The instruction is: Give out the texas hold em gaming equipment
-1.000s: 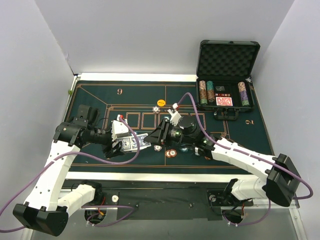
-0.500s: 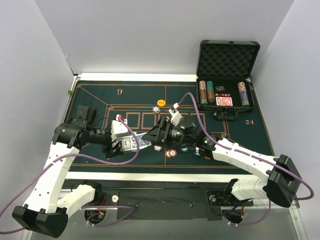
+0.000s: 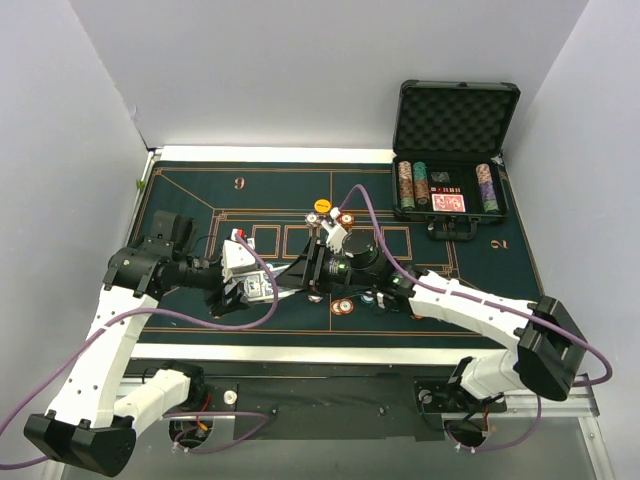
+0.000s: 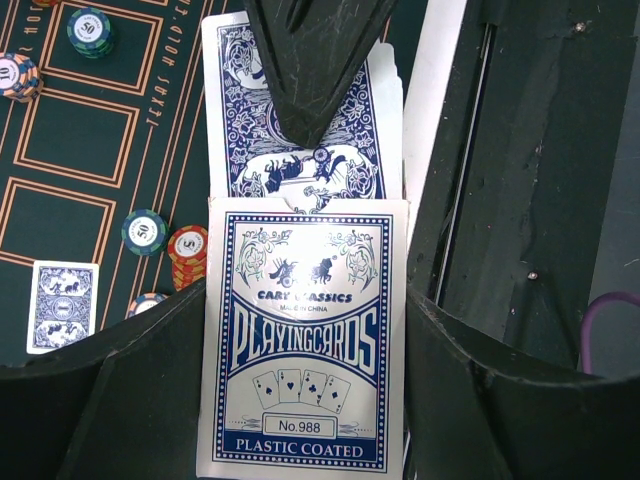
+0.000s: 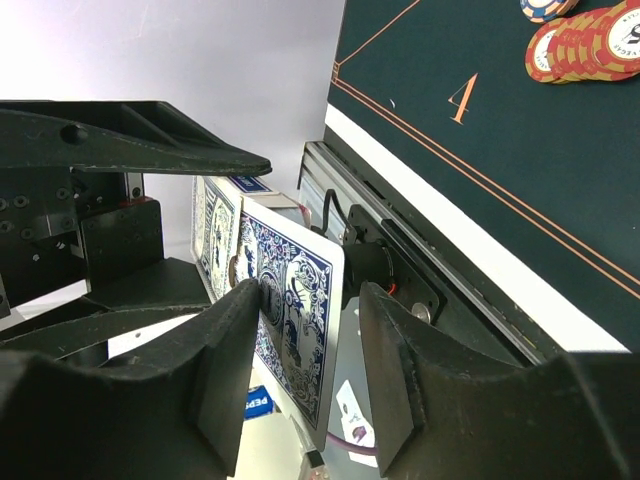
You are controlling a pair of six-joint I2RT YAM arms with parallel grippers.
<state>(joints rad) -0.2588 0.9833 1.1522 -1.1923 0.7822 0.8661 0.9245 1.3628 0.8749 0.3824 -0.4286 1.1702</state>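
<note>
Seen from above, the left gripper (image 3: 248, 291) clamps a blue card box (image 3: 260, 288) over the near-left table (image 3: 190, 200), meeting the right gripper (image 3: 300, 273). Left wrist: several blue-backed cards poke out. Right wrist: fingers (image 5: 235, 345) part-open astride them, one touching, one clear. Best to close squarely, then draw straight out.

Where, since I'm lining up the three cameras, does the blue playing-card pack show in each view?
Top external: the card pack is left of centre, at the tip of the left arm.
Left wrist: it fills the lower centre, printed face towards the camera.
Right wrist: left of centre, seen at a steep angle behind blue-backed cards.
Shared landmark: the left gripper, with its black fingers clamped on the pack in every view.
</note>
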